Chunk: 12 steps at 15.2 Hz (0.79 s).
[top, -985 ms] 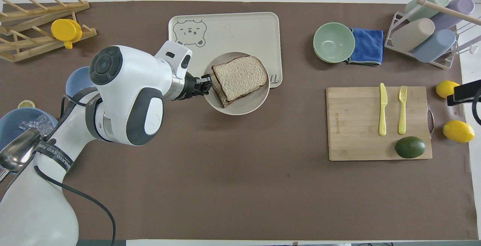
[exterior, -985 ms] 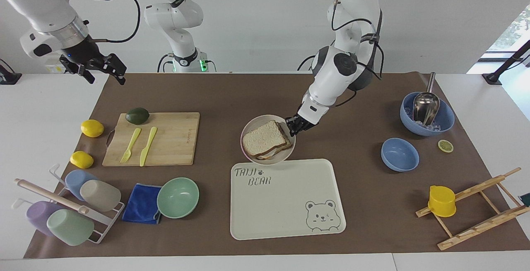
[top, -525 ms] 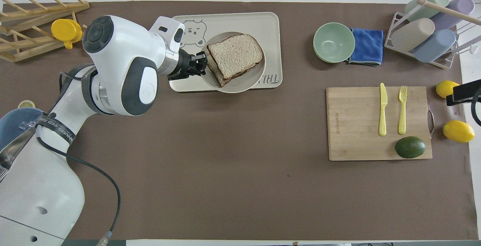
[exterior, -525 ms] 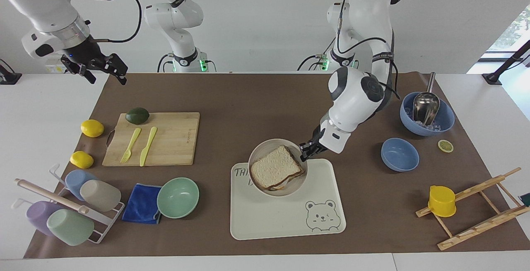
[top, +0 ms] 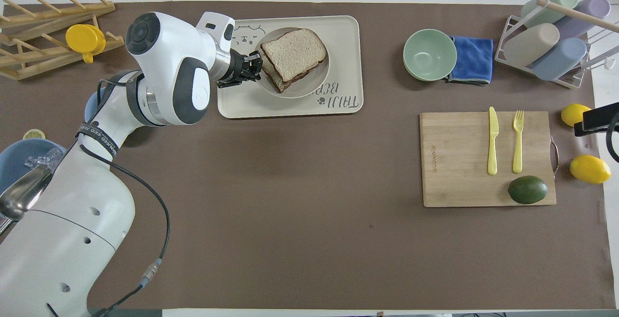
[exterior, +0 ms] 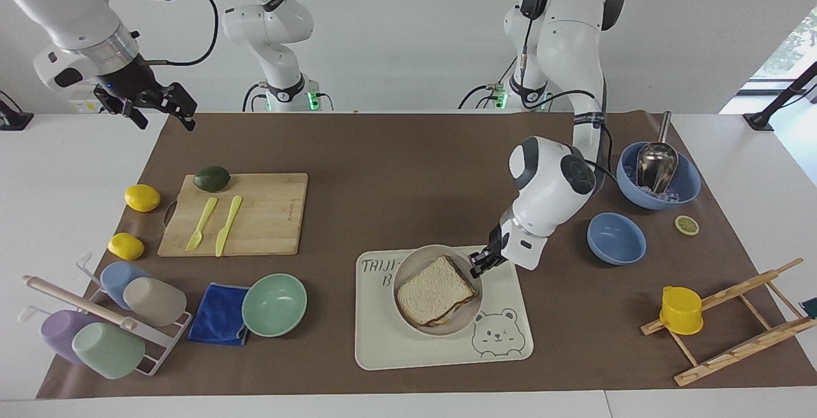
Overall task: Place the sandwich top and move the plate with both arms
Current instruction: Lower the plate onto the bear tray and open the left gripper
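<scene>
The speckled sandwich top [exterior: 436, 288] lies on the lower slices on the round cream plate [exterior: 406, 267]. My left gripper [exterior: 477, 265] is shut on the plate's rim, on the side toward the left arm's end. It holds the plate over the cream bear tray [exterior: 501, 348]; I cannot tell whether the plate rests on the tray. In the overhead view the sandwich top [top: 292, 52], plate [top: 312, 82], left gripper [top: 252, 67] and tray [top: 343, 31] show the same. My right gripper [exterior: 159, 105] waits open and empty, raised over the table's corner at the right arm's end, and shows at the overhead view's edge [top: 592, 118].
A mint bowl [exterior: 274, 304] and blue cloth [exterior: 218, 314] lie beside the tray. A cutting board [exterior: 268, 214] holds fork, knife and avocado, with two lemons [exterior: 142, 197] by it. Two blue bowls [exterior: 616, 237], a cup rack [exterior: 108, 322] and a wooden rack [exterior: 734, 322] stand at the ends.
My left gripper has carried the plate with the sandwich away from the robots, from the brown mat onto the middle of the bear tray. The right arm has hardly moved.
</scene>
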{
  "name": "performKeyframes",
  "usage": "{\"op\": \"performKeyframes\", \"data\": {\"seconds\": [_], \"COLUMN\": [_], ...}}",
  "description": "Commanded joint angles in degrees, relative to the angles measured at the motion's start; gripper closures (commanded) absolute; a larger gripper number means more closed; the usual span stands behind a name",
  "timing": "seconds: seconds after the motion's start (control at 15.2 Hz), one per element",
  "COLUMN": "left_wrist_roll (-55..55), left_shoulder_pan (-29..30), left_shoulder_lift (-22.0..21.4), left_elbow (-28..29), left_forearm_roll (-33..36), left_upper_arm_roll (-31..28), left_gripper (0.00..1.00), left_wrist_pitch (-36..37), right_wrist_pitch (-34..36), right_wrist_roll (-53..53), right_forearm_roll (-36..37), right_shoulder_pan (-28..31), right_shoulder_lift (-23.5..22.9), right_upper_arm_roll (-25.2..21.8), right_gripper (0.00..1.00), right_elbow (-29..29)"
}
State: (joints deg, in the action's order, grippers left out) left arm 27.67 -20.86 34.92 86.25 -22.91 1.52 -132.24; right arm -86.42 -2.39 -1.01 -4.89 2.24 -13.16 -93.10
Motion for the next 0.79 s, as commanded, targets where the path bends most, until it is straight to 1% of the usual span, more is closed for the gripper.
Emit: {"op": "performKeyframes", "data": {"seconds": [0.0, 0.13, 0.2, 0.33, 0.39, 0.46, 0.53, 0.72], "left_wrist_roll": [0.5, 0.4, 0.0, -0.2, -0.6, -1.4, -1.5, -1.5], "left_shoulder_pan": [0.0, -0.7, -0.8, -0.8, -0.8, -0.7, -0.7, 0.0], "left_shoulder_lift": [0.4, -0.6, -1.1, -1.3, -1.4, -1.4, -1.6, -2.1], "left_elbow": [0.2, 4.8, 6.1, 6.5, 6.5, 6.3, 5.9, 4.6], "left_forearm_roll": [0.4, 1.2, 1.3, 1.4, 1.4, 1.6, 3.0, 4.2], "left_upper_arm_roll": [0.0, 0.0, 0.0, 0.0, 0.0, 0.0, 0.0, 0.0], "left_gripper": [1.0, 1.0, 1.0, 1.0, 0.71, 0.28, 0.0, 0.0], "left_wrist_pitch": [-1.7, -6.2, -7.2, -6.5, -5.8, -4.6, -3.6, 0.0], "right_wrist_pitch": [-0.2, -0.2, -0.2, -0.1, -0.2, -0.2, -0.2, -0.2], "right_wrist_roll": [1.1, 1.1, 1.1, 1.1, 1.1, 1.1, 1.1, 1.1], "right_forearm_roll": [0.3, 0.3, 0.3, 0.3, 0.3, 0.3, 0.3, 0.3], "right_shoulder_pan": [0.3, 0.3, 0.3, 0.3, 0.3, 0.3, 0.3, 0.3], "right_shoulder_lift": [0.6, 0.6, 0.6, 0.6, 0.6, 0.6, 0.6, 0.6], "right_upper_arm_roll": [0.5, 0.5, 0.5, 0.5, 0.5, 0.5, 0.5, 0.5], "right_gripper": [0.0, 0.0, 0.0, 0.0, 0.0, 0.0, 0.0, 0.0], "right_elbow": [-0.9, -0.8, -0.8, -0.8, -0.8, -0.8, -0.8, -0.8]}}
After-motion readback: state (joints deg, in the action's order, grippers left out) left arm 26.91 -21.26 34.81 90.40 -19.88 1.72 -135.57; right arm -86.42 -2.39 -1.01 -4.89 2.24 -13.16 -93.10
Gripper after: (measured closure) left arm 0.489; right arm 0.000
